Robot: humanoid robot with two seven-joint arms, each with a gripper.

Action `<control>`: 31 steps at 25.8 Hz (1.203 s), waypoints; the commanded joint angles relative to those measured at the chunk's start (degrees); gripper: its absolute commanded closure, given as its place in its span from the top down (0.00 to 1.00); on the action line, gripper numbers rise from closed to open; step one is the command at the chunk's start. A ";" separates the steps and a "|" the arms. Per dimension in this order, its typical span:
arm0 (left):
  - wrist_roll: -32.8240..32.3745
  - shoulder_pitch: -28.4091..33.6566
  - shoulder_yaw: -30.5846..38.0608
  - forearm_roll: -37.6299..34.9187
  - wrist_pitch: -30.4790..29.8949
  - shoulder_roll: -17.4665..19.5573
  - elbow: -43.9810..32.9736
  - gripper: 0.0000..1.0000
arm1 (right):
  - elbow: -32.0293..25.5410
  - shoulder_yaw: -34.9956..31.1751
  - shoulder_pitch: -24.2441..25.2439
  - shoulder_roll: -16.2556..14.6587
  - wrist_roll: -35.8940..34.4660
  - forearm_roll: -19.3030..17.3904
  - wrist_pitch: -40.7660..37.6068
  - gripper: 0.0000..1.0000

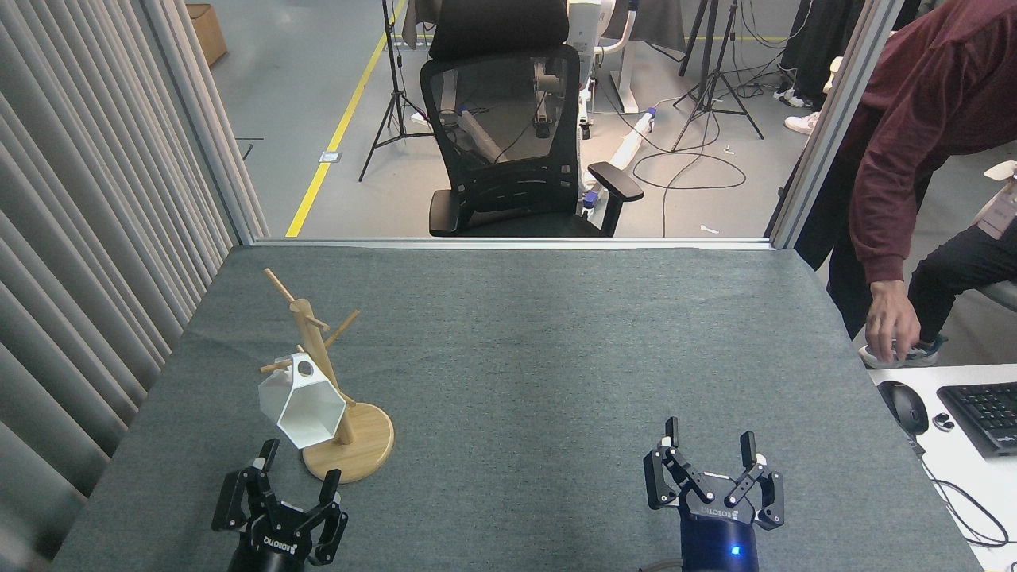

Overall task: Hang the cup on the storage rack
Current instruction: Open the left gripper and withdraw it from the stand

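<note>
Grey felt worktop (540, 357), curtain (87, 206) left, office chair (516, 143) beyond far edge. Cup (300, 401) hangs on storage rack (334, 381) peg, near-left; rack post partly hidden behind cup. Left tool (292, 485) wide, empty, just near rack base. Right tool (709, 461) wide, empty, near-right. Worktop middle bare. Person's hand (891, 326) past right edge.

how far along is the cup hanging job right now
Done, it appears: the cup hangs by its tab hole from a peg of the storage rack, clear of the table. In hand: nothing; the left gripper is open below the cup, apart from it, and the right gripper is open and empty. Left: probably only to move the left arm away.
</note>
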 commanded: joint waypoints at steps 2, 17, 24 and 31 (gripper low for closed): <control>-0.43 2.11 0.53 9.29 -6.04 -0.54 -4.53 1.00 | -0.03 0.00 0.04 -0.49 0.04 -0.08 -0.32 0.99; -17.74 3.16 3.52 52.36 -16.24 -3.79 -19.91 1.00 | -0.82 0.09 0.83 -0.92 0.31 0.01 -2.96 0.99; -13.96 2.37 3.70 52.00 -13.16 -3.79 -19.91 1.00 | -1.44 0.17 1.54 -0.92 0.40 0.01 -4.98 0.99; -13.61 2.28 3.61 51.83 -13.25 -3.35 -19.91 1.00 | -1.35 0.26 2.07 -1.01 0.40 2.73 -5.42 0.99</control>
